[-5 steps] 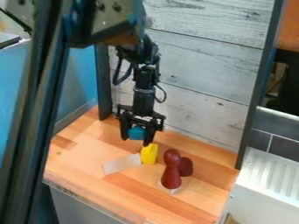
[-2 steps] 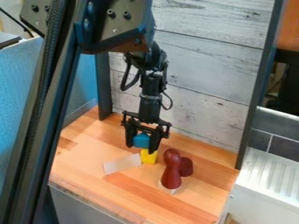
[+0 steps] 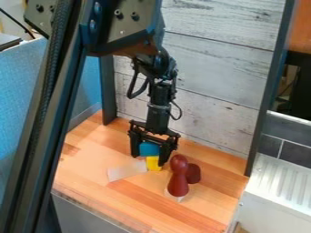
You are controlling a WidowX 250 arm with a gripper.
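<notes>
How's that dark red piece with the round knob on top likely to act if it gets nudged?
The dark red piece would probably wobble, tip or roll, given its rounded knob and curved sides. It's likely stiff, since its narrow waist shows no sag. The smooth-looking, lightly shiny surface may make it a bit slippery, though I can't tell its material.

- Surface (image 3: 142,200): light wood, strips of differing tone.
- Flat pale piece (image 3: 126,170): lying on the surface, left of the red items.
- Waisted red piece (image 3: 178,183): rounded top, broad lower end.
- Darker red piece (image 3: 193,174): just beside it, right.
- Plank wall (image 3: 213,68): whitewashed, between dark posts (image 3: 262,118).
- Blue panel (image 3: 88,75): left side.
- White ribbed unit (image 3: 273,189): right side, below dark grey tiles (image 3: 293,155).
</notes>
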